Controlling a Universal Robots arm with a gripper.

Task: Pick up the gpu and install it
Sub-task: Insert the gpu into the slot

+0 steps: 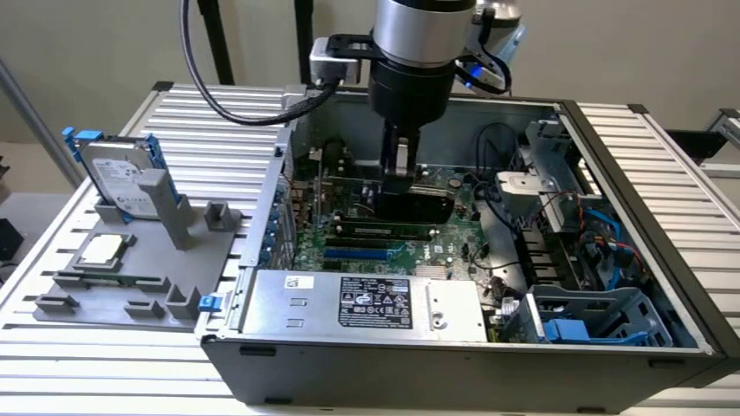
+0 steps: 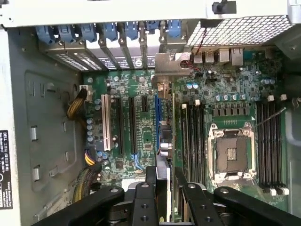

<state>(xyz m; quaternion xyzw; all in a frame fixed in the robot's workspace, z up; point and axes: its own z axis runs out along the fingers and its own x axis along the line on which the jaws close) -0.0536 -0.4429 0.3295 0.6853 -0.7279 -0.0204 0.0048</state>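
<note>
Inside the open computer case [image 1: 647,199], my gripper [image 1: 399,184] hangs straight down and is shut on the gpu [image 1: 414,206]. The gpu is a black-sided card held upright just above the green motherboard [image 1: 382,238]. In the wrist view the gpu [image 2: 165,141] is seen edge-on, running away from the gripper [image 2: 165,178]. The black fingers [image 2: 151,181] press on both faces of the card. Its silver end bracket [image 2: 170,66] is still short of the rear slot openings of the case. The card's lower edge is hidden, so I cannot tell whether it touches a slot.
A silver hard drive with blue rails [image 1: 121,178] and a small square processor chip [image 1: 102,250] sit on the grey fixture at the exterior view's left. The power supply [image 1: 370,299] fills the case front, beside a blue drive cage [image 1: 590,321]. The processor socket [image 2: 233,153] lies open beside the card.
</note>
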